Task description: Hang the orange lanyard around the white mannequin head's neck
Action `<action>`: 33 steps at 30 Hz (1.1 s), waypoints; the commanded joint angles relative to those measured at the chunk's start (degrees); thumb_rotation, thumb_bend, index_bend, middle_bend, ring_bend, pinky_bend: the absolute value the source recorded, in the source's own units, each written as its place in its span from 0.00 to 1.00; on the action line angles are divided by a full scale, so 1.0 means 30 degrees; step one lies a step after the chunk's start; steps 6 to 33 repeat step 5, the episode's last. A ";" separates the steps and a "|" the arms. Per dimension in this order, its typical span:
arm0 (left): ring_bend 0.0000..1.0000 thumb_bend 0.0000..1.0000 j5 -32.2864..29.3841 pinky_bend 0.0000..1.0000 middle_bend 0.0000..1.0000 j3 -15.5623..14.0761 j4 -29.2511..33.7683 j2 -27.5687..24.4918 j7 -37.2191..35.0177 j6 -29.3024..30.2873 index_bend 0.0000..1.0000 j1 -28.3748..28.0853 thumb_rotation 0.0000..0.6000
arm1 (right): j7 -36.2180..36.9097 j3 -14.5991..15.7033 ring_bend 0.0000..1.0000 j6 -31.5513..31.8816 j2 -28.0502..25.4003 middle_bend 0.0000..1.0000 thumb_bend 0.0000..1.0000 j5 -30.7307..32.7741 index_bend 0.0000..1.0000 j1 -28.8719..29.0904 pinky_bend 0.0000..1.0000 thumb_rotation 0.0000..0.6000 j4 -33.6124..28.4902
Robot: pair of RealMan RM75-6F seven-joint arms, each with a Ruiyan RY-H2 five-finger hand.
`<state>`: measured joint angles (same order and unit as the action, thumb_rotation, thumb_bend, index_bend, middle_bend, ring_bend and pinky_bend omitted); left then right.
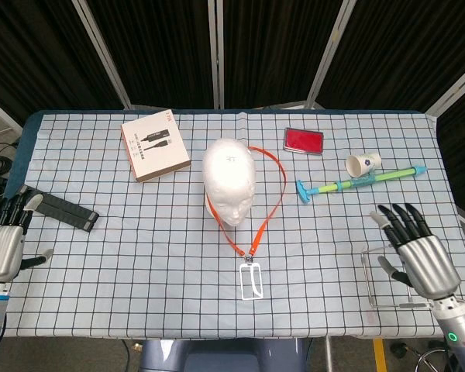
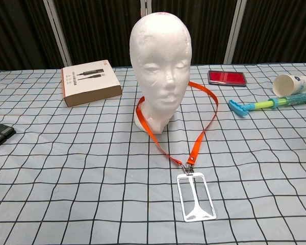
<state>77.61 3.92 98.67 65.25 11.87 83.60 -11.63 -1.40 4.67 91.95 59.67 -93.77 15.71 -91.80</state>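
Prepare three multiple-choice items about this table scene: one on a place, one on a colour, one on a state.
1. Where does the clear badge holder lie?
A. On the table in front of the mannequin head
B. On the cardboard box
C. Inside the paper cup

2. What colour is the flat case behind the mannequin head?
A. Green
B. Red
C. Yellow

3. How is the right hand now?
A. Holding the badge holder
B. Gripping the lanyard
C. Open, fingers spread, holding nothing

Answers:
1. A: the chest view shows it flat on the checked cloth, at the near end of the orange lanyard.
2. B: the head view shows a red rectangle near the far table edge.
3. C: the head view shows it over the right side of the table, apart from the badge holder.
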 commanded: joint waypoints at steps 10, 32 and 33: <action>0.00 0.00 0.1316 0.00 0.00 -0.0580 -0.0716 0.0124 -0.0680 0.1052 0.00 0.0798 1.00 | -0.1521 -0.0351 0.00 0.1207 0.0444 0.00 0.00 0.1144 0.00 -0.1961 0.00 1.00 -0.0522; 0.00 0.00 0.1316 0.00 0.00 -0.0580 -0.0716 0.0124 -0.0680 0.1052 0.00 0.0798 1.00 | -0.1521 -0.0351 0.00 0.1207 0.0444 0.00 0.00 0.1144 0.00 -0.1961 0.00 1.00 -0.0522; 0.00 0.00 0.1316 0.00 0.00 -0.0580 -0.0716 0.0124 -0.0680 0.1052 0.00 0.0798 1.00 | -0.1521 -0.0351 0.00 0.1207 0.0444 0.00 0.00 0.1144 0.00 -0.1961 0.00 1.00 -0.0522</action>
